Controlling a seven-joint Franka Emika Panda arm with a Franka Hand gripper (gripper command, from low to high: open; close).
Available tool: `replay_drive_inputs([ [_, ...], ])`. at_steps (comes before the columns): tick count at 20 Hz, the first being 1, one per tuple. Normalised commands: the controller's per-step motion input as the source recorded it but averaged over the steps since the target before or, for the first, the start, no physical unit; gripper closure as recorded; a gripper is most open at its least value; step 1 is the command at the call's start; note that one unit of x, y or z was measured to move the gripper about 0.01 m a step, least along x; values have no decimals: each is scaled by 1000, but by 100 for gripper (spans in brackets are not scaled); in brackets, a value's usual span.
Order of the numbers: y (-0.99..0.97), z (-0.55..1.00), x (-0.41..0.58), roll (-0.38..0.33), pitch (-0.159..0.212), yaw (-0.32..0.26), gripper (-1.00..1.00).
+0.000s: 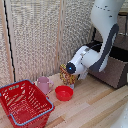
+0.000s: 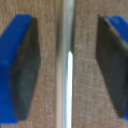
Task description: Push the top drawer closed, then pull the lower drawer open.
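The wrist view is filled by a brown drawer front (image 2: 47, 30) with a thin silver bar handle (image 2: 66, 90) running across it. My gripper (image 2: 67, 65) is nearly closed, and its blue fingers with dark pads (image 2: 25, 70) stand on either side of the handle. From this close I cannot tell whether it is the top drawer or the lower drawer. In the exterior view the dark brown cabinet (image 1: 114, 70) stands at the right, partly behind the white arm (image 1: 92, 55). The gripper itself is hidden there.
On the wooden table are a red plastic basket (image 1: 25, 102), a pink mug (image 1: 44, 84), a red bowl (image 1: 64, 93) and a patterned packet (image 1: 67, 76) beside the arm's wrist. A woven screen (image 1: 35, 35) closes the back.
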Motion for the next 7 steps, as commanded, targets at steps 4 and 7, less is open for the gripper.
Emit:
replay_drive_inputs([
  [4,14,609,177,56,81,26,-100],
  [7,-14,607,213,69,80,-14,-100],
])
